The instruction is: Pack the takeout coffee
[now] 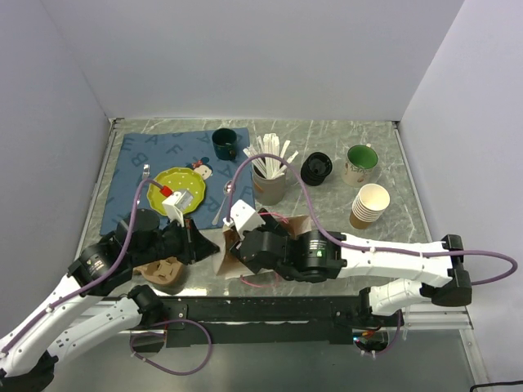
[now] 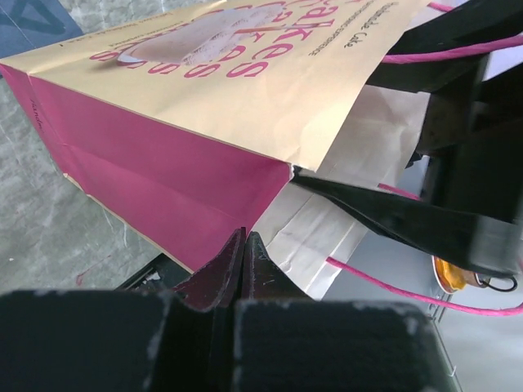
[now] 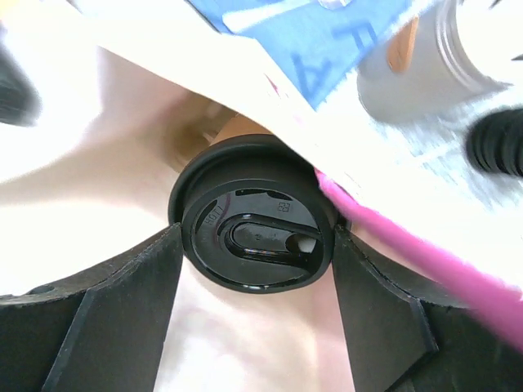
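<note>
The left gripper (image 2: 245,245) has its fingers pressed flat together, pinching the edge of the paper bag (image 2: 204,106) where its pink side panel comes down to them. The bag's tan face, printed in pink lettering, rises beyond the fingertips. Just under that arm's wrist lies a brown cardboard cup carrier (image 1: 161,273).

To the right of that hand the right gripper (image 3: 257,237) reaches into the bag's mouth, jaws spread wide and closed on the takeout coffee (image 3: 237,126). One finger sits against each side of its black lid (image 3: 245,204). The lid is round and glossy, with a raised rim and an oval sip slot in the middle. Only a sliver of tan cup wall shows above it. The cup lies between the fingers inside the bag, pale paper all around it.

The table (image 1: 384,175) is grey marbled. Beyond the left hand a blue mat (image 1: 139,155) with letters carries a yellow-green plate (image 1: 167,180). Beyond the right hand stands a cup of wooden stirrers (image 1: 270,184). Farther right come a stack of black lids (image 1: 316,167) and a stack of tan paper cups (image 1: 369,204). Plain pale walls (image 1: 245,57) close in three sides.
</note>
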{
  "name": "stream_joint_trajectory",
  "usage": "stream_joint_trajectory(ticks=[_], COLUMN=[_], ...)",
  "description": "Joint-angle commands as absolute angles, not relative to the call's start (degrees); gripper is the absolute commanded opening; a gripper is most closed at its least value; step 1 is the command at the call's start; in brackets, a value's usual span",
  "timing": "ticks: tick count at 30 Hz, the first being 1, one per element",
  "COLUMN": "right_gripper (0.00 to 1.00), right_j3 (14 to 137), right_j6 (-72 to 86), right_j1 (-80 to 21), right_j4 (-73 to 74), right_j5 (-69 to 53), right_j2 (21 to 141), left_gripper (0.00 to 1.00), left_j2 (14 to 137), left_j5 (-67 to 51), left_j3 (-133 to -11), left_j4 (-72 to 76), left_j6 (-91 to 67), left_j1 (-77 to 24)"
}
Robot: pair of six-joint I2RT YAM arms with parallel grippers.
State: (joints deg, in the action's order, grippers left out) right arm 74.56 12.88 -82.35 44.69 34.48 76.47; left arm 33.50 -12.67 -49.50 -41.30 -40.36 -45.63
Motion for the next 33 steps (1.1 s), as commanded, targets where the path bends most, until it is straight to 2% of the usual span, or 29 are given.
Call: stream_joint_trajectory(ticks=[1, 7, 14, 24, 33], right_gripper=[0.57, 0.57, 0.56, 0.56, 0.56], right_j3=[74.01, 69.17, 70.23, 68.29, 76.29], right_j6=[10.9, 12.57, 14.94, 16.7, 14.43], right_j1=[-81.65, -80.07, -79.72, -79.28, -79.19], right_j4=[34.72, 26.73, 31.46, 33.13, 38.84], right_j5=[30.33, 27.6, 32.86, 36.38, 35.34], right_j2=[75.23, 76.55, 82.0, 82.88, 79.72], left_gripper=[0.01, 0.01, 0.01, 0.01, 0.01], left_j2=[33.22, 33.92, 36.82, 37.97, 36.21], left_j5=[-13.36, -11.6, -10.28, -8.88, -11.16], left_j3=[-49.3, -50.71, -53.79, -56.6, -53.79], left_j4=[-40.78, -41.48, -42.8, -44.21, -41.93], left_j6=[-41.31, -41.66, -41.57, -42.01, -37.97], left_j1=[-45.62, -45.62, -45.62, -45.62, -45.62])
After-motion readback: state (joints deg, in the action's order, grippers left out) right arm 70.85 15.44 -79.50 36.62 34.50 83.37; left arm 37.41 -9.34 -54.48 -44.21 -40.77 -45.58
